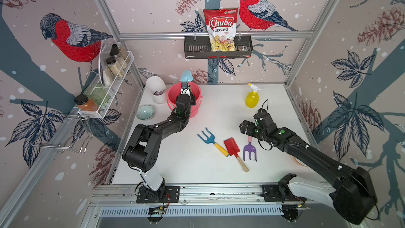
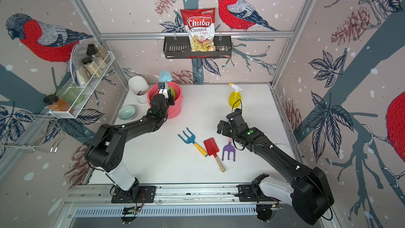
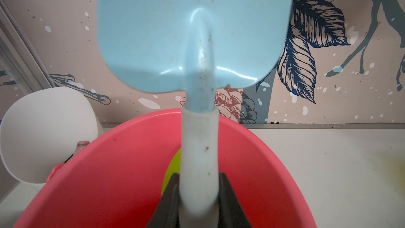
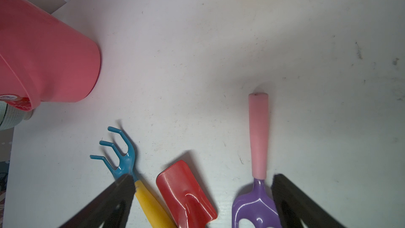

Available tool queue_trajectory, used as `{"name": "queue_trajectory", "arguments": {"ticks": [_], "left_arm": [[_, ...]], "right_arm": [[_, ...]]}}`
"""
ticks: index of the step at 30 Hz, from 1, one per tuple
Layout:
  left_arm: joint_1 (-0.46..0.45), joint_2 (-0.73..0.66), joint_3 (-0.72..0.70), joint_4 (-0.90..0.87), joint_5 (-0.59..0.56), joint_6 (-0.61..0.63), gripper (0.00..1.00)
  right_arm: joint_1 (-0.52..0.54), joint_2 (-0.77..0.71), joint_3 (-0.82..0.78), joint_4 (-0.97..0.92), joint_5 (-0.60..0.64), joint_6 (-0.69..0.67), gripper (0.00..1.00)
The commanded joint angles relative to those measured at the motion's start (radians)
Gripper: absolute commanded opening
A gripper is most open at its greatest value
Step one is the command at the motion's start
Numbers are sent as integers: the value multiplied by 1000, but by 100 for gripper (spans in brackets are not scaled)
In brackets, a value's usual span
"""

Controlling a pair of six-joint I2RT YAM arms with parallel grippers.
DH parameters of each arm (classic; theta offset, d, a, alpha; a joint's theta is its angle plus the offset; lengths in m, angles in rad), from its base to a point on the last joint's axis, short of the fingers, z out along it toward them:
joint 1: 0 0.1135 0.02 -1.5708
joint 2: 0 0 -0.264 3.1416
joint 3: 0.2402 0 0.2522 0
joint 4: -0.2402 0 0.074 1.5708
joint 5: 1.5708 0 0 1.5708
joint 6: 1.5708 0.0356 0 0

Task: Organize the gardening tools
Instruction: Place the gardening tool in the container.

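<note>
My left gripper point(image 1: 185, 86) is shut on the white handle of the light-blue trowel point(image 3: 192, 29). It holds the trowel blade-up over the pink bucket point(image 1: 194, 111). A green trowel point(image 3: 173, 167) lies inside the bucket, mostly hidden. On the table lie the blue-yellow fork point(image 1: 210, 141), the red wooden-handled shovel point(image 1: 232, 148) and the purple-pink fork point(image 1: 249, 150), side by side. My right gripper point(image 1: 246, 128) hovers open above them; in the right wrist view its fingers point(image 4: 118, 194) straddle the shovel point(image 4: 186, 194) and the purple fork point(image 4: 258, 137). The yellow spray bottle point(image 1: 252, 97) stands at the back right.
A white cup point(image 1: 156, 88) and a teal bowl point(image 1: 145, 112) stand left of the bucket. A wire rack point(image 1: 109, 93) with jars hangs on the left wall. A black shelf point(image 1: 219, 47) with a chips bag hangs on the back wall.
</note>
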Motion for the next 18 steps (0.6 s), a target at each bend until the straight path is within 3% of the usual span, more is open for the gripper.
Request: {"name": "queue_trajectory", "arguments": {"ticks": [1,5,7,9,16,18], "left_arm": [[4,1,-5,84,-17,-7,7],[4,2,-6,80,-17,-14,34],[4,-1,-6,76,-19,-17,54],[5,-9,-11,77,-20,-17,68],[4,-58,-25,56,-7,-2,98],[4,-74,-6,2,11,-2,98]], "right_arm": [[-3,5,9,-6,16,-5,100],[-7,12,14,-5,13,-9,100],[-8,14,14,-5,12,-9,100],[-7,13,14,-5,12,-9,100],[-13,13,7,-9,20,-9,100],[-17,15,3,-12,26,-7,100]]}}
